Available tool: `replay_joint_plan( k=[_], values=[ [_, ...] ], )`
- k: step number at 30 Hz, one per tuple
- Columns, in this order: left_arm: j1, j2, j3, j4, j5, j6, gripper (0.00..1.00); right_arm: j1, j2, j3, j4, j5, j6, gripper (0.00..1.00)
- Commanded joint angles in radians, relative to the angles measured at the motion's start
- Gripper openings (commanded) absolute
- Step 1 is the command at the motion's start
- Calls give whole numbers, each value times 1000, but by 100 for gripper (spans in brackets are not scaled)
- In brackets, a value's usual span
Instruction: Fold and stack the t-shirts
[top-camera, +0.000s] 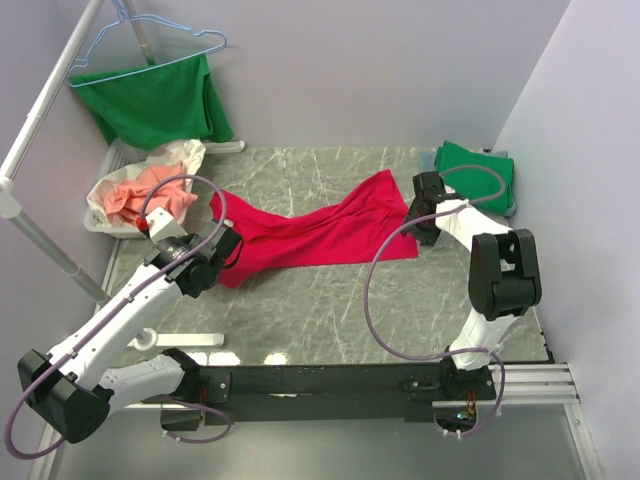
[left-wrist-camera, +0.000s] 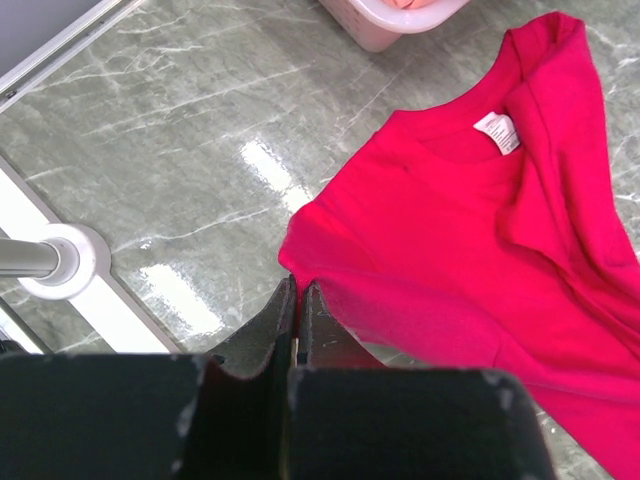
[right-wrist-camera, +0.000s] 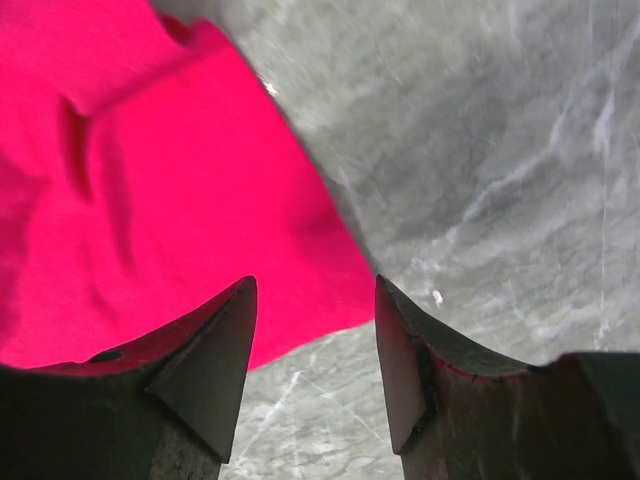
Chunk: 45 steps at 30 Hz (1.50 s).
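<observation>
Now the red tee (top-camera: 320, 235) lies spread across mid-frame on the table (top-camera: 330, 320), unfolded. Left jaws seem pinched shut on its left end. Right jaws gape over its right corner and need a fresh grip before folding.

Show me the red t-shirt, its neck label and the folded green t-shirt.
red t-shirt (top-camera: 320, 235): top view, middle of the body.
neck label (left-wrist-camera: 497, 132): left wrist view, label's centre.
folded green t-shirt (top-camera: 465, 155): top view, far edge.

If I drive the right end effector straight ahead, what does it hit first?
Likely the red t-shirt, its corner under the open right end effector, then the table. Depth unclear.
</observation>
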Motion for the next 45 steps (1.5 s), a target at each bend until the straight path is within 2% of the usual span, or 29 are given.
replay_joint_plan(
  k=[1,16,21,25,26,29,32,37,42,45],
  values=[
    [4,-18,-10,15,2,18,1,-22,-61,-36,37,-13,18,57],
    [4,2,-8,15,4,15,1,-48,-45,-129,78,-63,27,52],
    [4,7,-2,12,1,14,1,-49,-28,-155,99,-97,30,47],
    [5,4,-3,9,-1,12,1,-52,0,-162,116,-128,30,29],
    [4,4,-4,9,-2,12,1,-51,3,-159,113,-125,32,17],
    [4,2,-2,1,-5,9,1,-51,3,-151,103,-122,29,0],
    [4,2,7,-8,-11,9,1,-51,-15,-149,95,-113,28,0],
    [4,8,64,-37,-47,12,1,-51,-144,-157,63,-86,19,0],
    [5,20,216,-36,-106,46,1,-51,-345,-137,0,-63,15,0],
    [4,22,317,15,-137,136,1,-52,-458,-108,-31,-62,9,0]
  ],
)
